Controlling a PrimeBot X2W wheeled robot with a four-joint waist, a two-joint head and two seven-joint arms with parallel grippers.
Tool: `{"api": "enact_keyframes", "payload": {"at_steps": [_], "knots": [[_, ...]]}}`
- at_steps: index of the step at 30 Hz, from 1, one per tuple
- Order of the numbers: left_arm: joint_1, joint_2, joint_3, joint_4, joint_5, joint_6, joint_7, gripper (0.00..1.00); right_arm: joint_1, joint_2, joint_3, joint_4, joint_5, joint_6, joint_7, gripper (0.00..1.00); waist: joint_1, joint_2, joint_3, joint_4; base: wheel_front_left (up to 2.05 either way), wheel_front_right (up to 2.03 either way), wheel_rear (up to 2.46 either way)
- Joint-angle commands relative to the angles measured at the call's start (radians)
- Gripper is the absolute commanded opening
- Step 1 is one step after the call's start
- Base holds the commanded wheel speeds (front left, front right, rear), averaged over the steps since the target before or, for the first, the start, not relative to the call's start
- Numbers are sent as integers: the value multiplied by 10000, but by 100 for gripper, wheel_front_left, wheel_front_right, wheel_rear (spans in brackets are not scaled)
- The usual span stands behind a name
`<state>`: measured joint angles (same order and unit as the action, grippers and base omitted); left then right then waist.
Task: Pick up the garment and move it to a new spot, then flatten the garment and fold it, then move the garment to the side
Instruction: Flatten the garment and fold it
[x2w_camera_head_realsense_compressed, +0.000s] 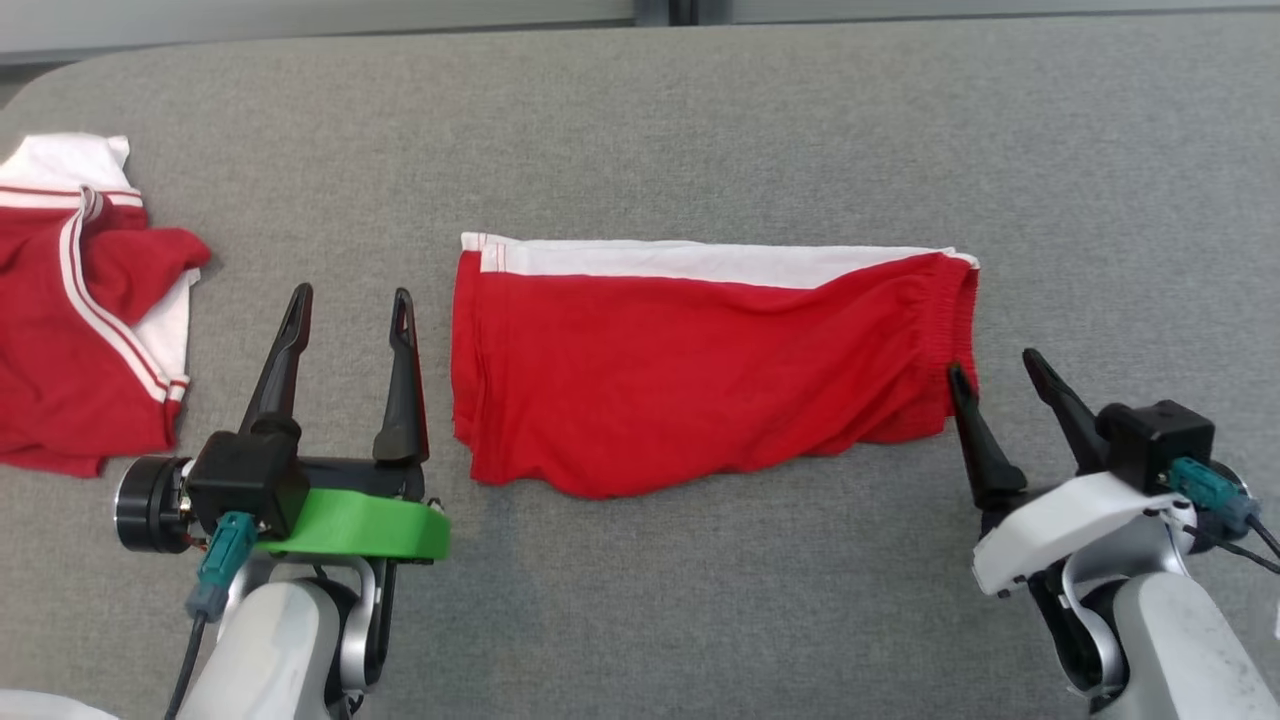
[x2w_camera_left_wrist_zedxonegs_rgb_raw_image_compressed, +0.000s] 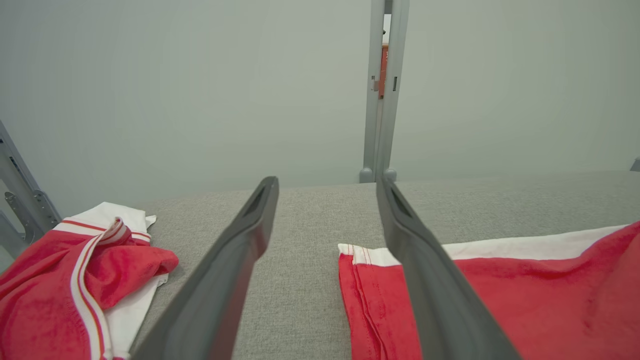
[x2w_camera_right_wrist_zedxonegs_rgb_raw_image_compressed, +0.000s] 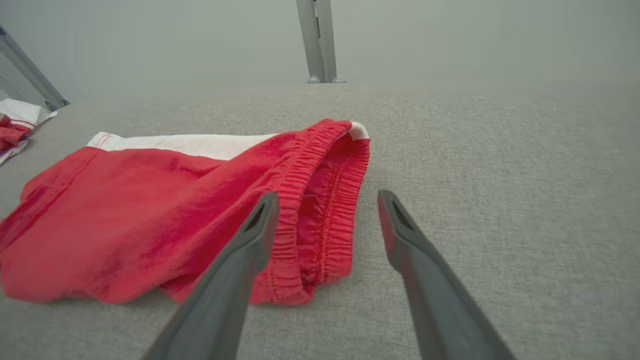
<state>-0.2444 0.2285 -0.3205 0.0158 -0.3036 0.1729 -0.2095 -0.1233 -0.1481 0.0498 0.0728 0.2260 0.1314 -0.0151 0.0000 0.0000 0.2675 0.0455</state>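
Note:
The garment (x2w_camera_head_realsense_compressed: 700, 365), red shorts with a white band along the far edge, lies folded lengthwise in the middle of the grey table, its elastic waistband to the right. In the left wrist view the garment (x2w_camera_left_wrist_zedxonegs_rgb_raw_image_compressed: 525, 295) shows its leg hems; in the right wrist view the garment (x2w_camera_right_wrist_zedxonegs_rgb_raw_image_compressed: 165, 215) shows its waistband. My left gripper (x2w_camera_head_realsense_compressed: 352, 303) (x2w_camera_left_wrist_zedxonegs_rgb_raw_image_compressed: 327, 187) stands open just left of the hem end, holding nothing. Beside the waistband's near corner my right gripper (x2w_camera_head_realsense_compressed: 993, 362) (x2w_camera_right_wrist_zedxonegs_rgb_raw_image_compressed: 327, 200) is open too, its left finger at the elastic edge.
A second red and white garment (x2w_camera_head_realsense_compressed: 85, 310) (x2w_camera_left_wrist_zedxonegs_rgb_raw_image_compressed: 75, 280) lies crumpled at the table's left edge. Grey padded table surface (x2w_camera_head_realsense_compressed: 700, 120) stretches behind and to the right. A pale wall and a grey post (x2w_camera_left_wrist_zedxonegs_rgb_raw_image_compressed: 382, 90) stand beyond the far edge.

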Motion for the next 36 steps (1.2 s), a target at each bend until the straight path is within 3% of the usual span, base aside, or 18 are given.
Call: {"api": "enact_keyframes", "payload": {"at_steps": [1,8,13,17,18,19,21,22,28,36], "knots": [[-252,-51,5,20,77,-41,-66,100,-325,-39,128,348,70,-14,-86,100,0,0,613,530,0,0,0],[-538,-158,-161,172,131,-113,-227,100,-1233,-39,176,2261,263,-14,-480,100,0,0,850,691,0,0,0],[-626,-241,-244,302,138,-121,-288,100,-1458,-21,-93,3161,438,-20,-744,100,0,0,863,696,0,0,0],[-659,-238,-257,355,114,-142,-317,100,-1660,34,307,3579,768,-19,-813,100,0,0,834,643,0,0,0],[-671,-241,-258,353,109,-139,-332,100,-1727,34,507,3679,944,-16,-780,92,0,0,819,627,0,0,0],[-672,-243,-258,347,107,-128,-344,100,-1772,32,667,3745,1088,-9,-759,54,0,0,807,611,0,0,0],[-662,-240,-271,343,106,-114,-363,100,-1867,6,1030,3859,1366,-6,-762,27,0,0,775,581,0,0,0],[-653,-233,-276,343,106,-107,-370,100,-1912,-25,1180,3918,1551,-6,-796,0,0,0,756,563,0,0,0],[-485,-192,-296,363,66,-36,-354,100,-1808,-414,1648,4085,2253,-13,-1206,0,0,0,503,411,0,0,0],[-134,-82,-279,360,-49,82,-229,100,-1161,-1336,1380,3688,2642,-17,-1621,0,0,0,-16,55,0,0,0]]}}
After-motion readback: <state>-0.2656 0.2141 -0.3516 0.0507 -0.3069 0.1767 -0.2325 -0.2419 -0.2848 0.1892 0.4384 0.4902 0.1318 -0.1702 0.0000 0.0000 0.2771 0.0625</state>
